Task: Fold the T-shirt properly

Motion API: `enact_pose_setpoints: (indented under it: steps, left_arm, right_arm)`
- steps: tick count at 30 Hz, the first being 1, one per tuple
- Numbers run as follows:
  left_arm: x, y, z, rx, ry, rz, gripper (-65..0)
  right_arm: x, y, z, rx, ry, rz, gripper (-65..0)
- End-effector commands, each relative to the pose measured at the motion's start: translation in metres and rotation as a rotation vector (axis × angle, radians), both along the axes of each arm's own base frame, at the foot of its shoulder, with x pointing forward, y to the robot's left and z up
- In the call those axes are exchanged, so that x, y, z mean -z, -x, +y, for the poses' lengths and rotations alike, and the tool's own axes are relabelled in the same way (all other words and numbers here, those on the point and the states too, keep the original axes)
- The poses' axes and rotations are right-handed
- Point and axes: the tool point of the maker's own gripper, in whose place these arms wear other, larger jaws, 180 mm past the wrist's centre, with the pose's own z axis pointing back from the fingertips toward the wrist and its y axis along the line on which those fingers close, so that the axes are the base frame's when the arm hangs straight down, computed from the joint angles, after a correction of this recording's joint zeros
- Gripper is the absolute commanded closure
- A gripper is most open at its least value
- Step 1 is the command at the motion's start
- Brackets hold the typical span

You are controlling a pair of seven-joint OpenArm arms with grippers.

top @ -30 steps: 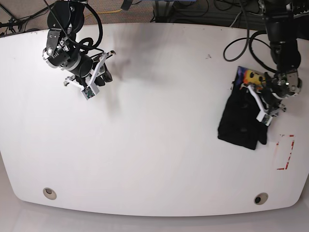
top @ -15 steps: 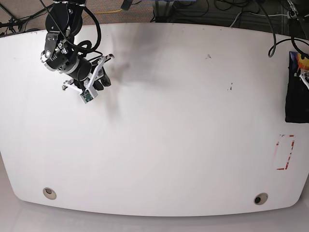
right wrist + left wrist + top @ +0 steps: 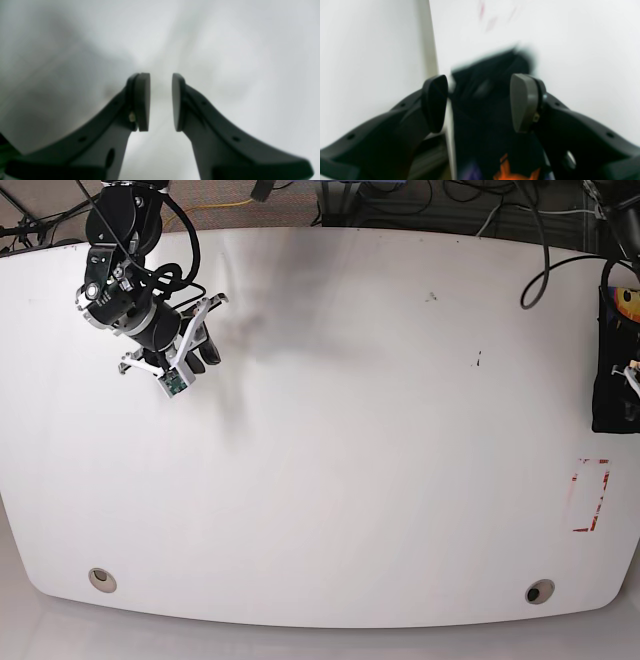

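The black T-shirt [image 3: 610, 395] lies as a folded bundle at the far right edge of the base view, its yellow print [image 3: 627, 298] on top. My left gripper [image 3: 632, 372] is mostly cut off there. In the left wrist view the left gripper [image 3: 478, 100] is part open and empty above the T-shirt [image 3: 485, 117], with the thick black cloth seen beyond its fingers and an orange print low in the frame. My right gripper [image 3: 205, 330] hovers over the table's far left. In the right wrist view it [image 3: 161, 100] stands slightly open with nothing between its pads.
The white table [image 3: 330, 460] has a red outlined rectangle [image 3: 590, 495] near its right edge. There are two round holes [image 3: 101, 579] [image 3: 540, 591] along the front. Cables [image 3: 420, 200] lie behind the table. The left wrist view shows the table's edge [image 3: 432, 50].
My left gripper carried the T-shirt off the table's right part to the far right edge of the view. My right arm drifted slightly left.
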Motion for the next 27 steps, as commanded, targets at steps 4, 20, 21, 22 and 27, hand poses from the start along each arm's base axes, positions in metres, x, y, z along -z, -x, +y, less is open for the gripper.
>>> enact_pose_setpoints:
  steps: [4, 20, 21, 22, 27]
  left_arm:
    - [-0.012, -0.017, -0.077, 0.144, -0.068, -0.076, -36.7]
    - [0.03, -0.011, -0.244, 0.263, 0.266, -0.417, -36.7]
    - [0.034, -0.004, -0.246, 0.259, 0.277, -0.415, -36.7]
    - [0.038, 0.006, -0.249, 0.257, 0.289, -0.408, -36.7]
    - [0.061, 0.061, -0.262, 0.239, 0.333, -0.315, -36.7]
  right_arm:
    - [-0.028, -0.018, -0.006, -0.018, 0.003, -0.157, -13.6]
    - [-0.012, -0.002, -0.03, 0.12, -0.094, -0.411, -13.6]
    - [-0.011, 0.003, -0.034, 0.138, -0.103, -0.418, -13.6]
    - [-0.008, 0.01, -0.037, 0.155, -0.114, -0.415, -13.6]
    - [0.015, 0.052, -0.04, 0.17, -0.111, -0.316, -13.6]
